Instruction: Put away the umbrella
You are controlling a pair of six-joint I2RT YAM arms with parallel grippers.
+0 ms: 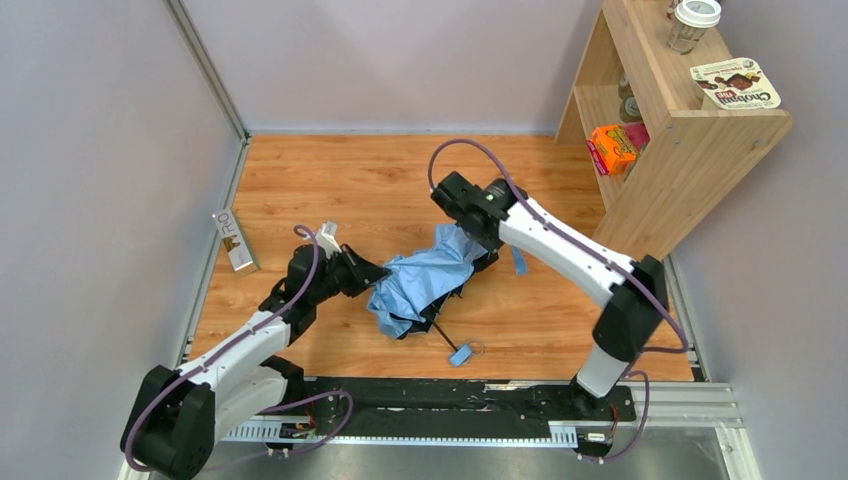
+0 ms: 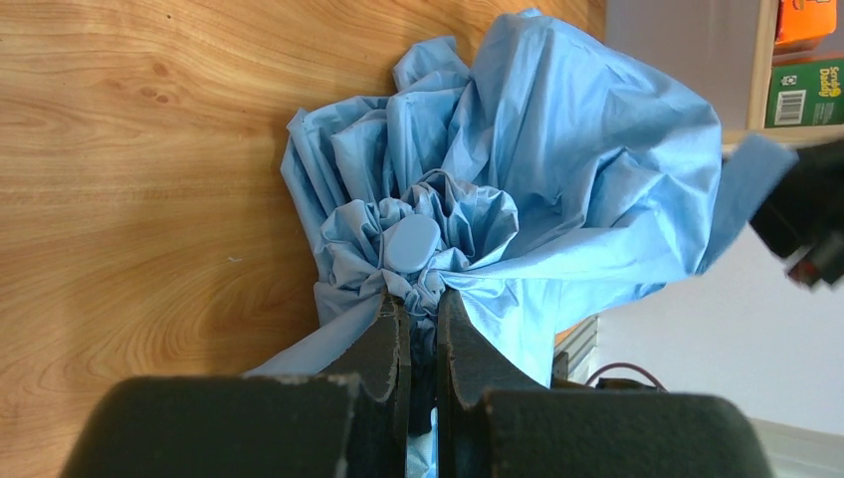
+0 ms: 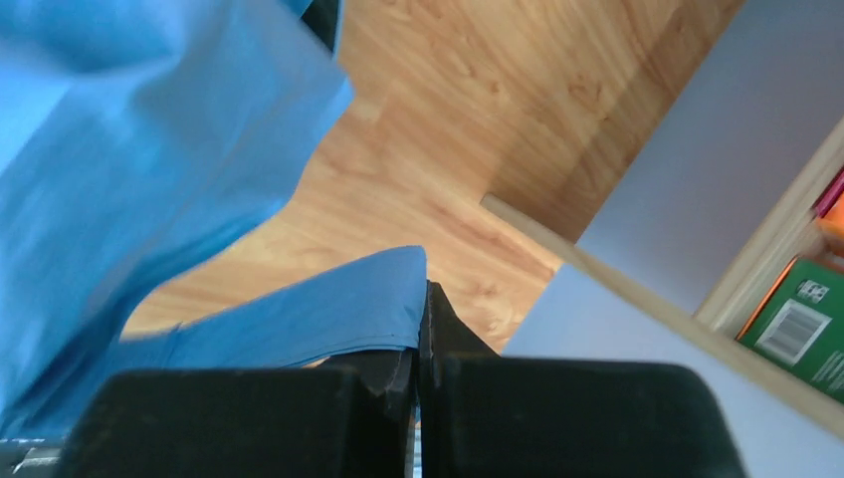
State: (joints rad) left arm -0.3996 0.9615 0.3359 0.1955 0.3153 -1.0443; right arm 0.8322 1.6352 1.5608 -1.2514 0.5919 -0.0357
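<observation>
Umbrella (image 1: 425, 280) | crumpled on table (image 1: 330, 180), left of shelf (image 1: 690, 150), long axis slanting toward shelf | left gripper (image 2: 423, 304) clamped on gathered canopy (image 2: 557, 149), end away from shelf | right gripper (image 3: 420, 299) pinched on strap (image 3: 299, 319), shelf-side end, nearer shelf | handle (image 1: 460, 355) free, unheld

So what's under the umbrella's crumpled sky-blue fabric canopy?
Dark metal ribs and a thin dark shaft poke out below the canopy, on the wooden tabletop. The rest underneath is covered.
</observation>
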